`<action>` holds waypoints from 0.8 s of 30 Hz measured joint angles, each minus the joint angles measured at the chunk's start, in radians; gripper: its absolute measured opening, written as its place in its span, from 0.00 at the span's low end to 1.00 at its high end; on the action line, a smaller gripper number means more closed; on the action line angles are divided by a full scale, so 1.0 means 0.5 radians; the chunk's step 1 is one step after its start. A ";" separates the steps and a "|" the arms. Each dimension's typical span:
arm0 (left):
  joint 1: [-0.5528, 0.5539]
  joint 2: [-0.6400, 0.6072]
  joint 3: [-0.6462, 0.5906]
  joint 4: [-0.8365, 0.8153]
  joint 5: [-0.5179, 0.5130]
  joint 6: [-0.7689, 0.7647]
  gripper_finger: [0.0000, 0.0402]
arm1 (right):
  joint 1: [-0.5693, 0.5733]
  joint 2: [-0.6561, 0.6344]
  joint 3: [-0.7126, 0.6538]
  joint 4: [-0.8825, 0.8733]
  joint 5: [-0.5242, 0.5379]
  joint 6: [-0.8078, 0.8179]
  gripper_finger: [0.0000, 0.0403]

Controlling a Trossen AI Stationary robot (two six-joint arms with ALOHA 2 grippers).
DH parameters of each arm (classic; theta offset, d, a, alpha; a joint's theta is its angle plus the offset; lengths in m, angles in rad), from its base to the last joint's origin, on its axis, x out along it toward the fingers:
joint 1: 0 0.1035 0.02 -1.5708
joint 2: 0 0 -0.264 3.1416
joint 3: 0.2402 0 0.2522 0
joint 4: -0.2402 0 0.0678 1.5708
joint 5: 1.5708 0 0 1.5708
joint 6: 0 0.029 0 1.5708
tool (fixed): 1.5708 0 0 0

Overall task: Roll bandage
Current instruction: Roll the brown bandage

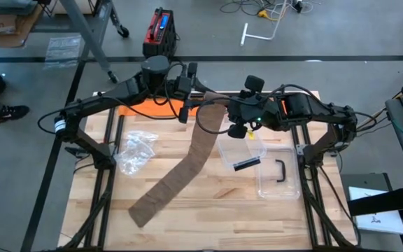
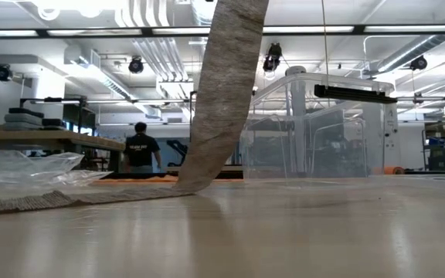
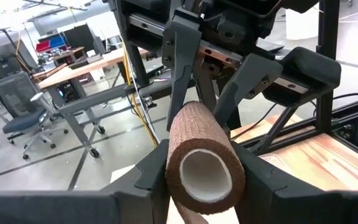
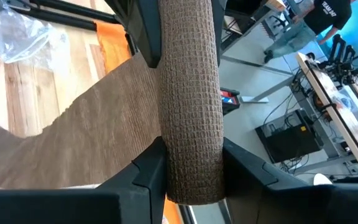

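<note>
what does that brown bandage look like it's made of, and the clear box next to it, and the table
Brown bandage roll: looks like crinkled, woven elastic fabric, matte, with a grid texture; its smooth white core is probably plastic or card. Clear lidded box: transparent, glossy, likely hard plastic, with a dark handle. Table: pale wood planks with visible grain, lightly sheened.

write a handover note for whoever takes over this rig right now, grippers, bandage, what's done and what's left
Left gripper: fingers on either side of the brown elastic bandage roll, at one end.
Right gripper: shut on the same roll, held above the wooden table.
The unrolled tail hangs down and trails across the table toward the front left.
Clear plastic box sits right of the tail, crumpled plastic bag to its left.
Done: roll started on a white core.
Left: wind in the long tail.
</note>
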 joint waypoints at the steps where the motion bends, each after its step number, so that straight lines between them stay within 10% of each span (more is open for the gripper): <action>1: 0.000 0.000 0.000 0.000 -0.001 0.001 0.32 | 0.000 0.000 0.000 0.001 -0.001 -0.001 0.29; 24: -0.076 -0.050 -0.002 0.011 0.059 0.533 0.28 | 0.000 -0.226 0.120 -0.138 -0.409 0.235 0.71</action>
